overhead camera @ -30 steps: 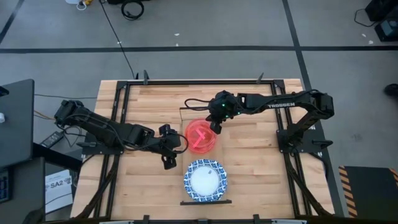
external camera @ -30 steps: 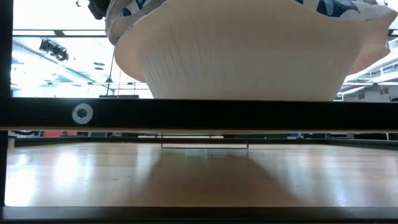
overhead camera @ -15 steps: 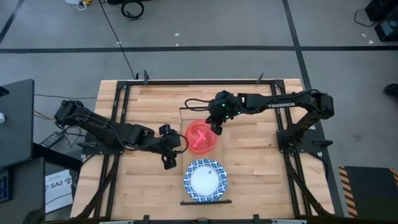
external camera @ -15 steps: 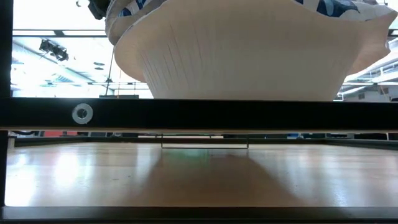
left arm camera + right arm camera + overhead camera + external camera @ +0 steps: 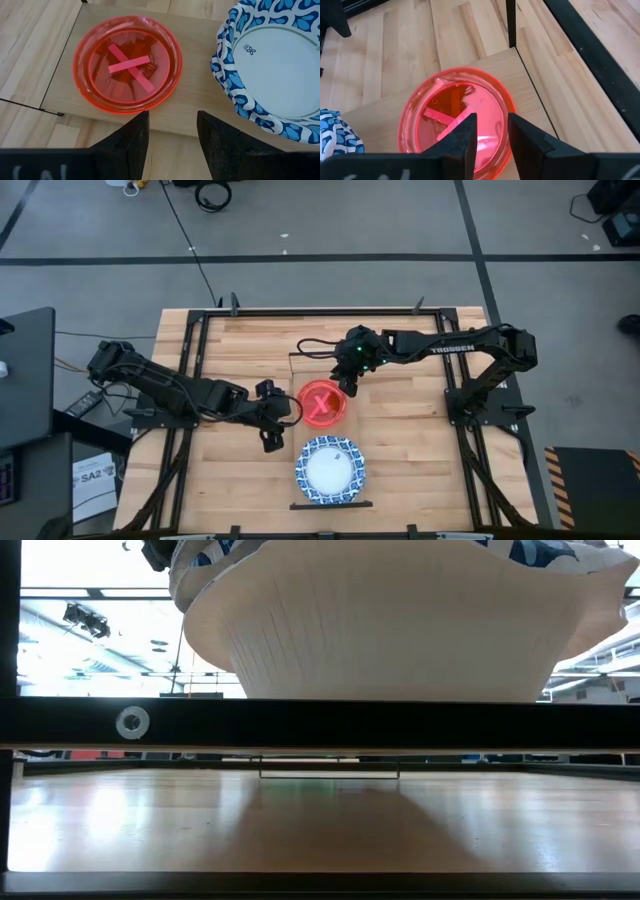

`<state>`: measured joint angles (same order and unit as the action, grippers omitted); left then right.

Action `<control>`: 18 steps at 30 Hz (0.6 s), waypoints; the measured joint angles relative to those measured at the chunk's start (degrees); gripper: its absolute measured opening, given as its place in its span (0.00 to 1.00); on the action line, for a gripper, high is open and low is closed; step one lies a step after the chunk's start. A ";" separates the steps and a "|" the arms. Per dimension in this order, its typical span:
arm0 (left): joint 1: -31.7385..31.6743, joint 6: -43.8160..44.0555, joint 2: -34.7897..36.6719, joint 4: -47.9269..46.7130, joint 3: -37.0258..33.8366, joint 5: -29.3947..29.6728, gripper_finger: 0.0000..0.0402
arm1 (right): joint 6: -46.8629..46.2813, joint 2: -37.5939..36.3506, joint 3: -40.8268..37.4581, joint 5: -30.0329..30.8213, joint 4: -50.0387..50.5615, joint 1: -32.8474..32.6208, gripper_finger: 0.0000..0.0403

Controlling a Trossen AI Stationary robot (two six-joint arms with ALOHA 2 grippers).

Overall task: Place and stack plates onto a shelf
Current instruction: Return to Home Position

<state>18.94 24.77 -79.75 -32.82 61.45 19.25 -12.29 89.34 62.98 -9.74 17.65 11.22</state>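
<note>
A red-pink plate lies flat on the shelf, a pink cross in its middle. Closer to the table's near edge, a white plate with a blue patterned rim also rests on the shelf. My right gripper hangs over the red plate's far right rim. It is open by a narrow gap and points slantwise down; in its own view the plate shows past its fingers. My left gripper waits open to the left of both plates.
In the low view the white plate's underside fills the top of the picture above a black bar. Thin black rails stand at the shelf's far end and near end. Bare tabletop lies on both sides of the shelf.
The red-pink plate stood tipped under my right gripper a second ago. It has since come down and now lies flat on the shelf. Both arms have kept their places.
</note>
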 joint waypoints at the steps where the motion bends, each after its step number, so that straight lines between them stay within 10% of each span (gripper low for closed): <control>1: 0.00 0.00 0.00 0.00 -0.01 0.02 0.43 | 0.00 0.00 0.00 0.00 0.00 0.00 0.29; 18: -0.15 -4.26 0.01 3.42 0.01 0.02 0.43 | -0.01 -1.30 0.04 -2.53 0.41 0.00 0.21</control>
<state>18.79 20.52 -79.73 -29.40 61.46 19.27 -12.29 88.04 63.02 -12.27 18.06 11.22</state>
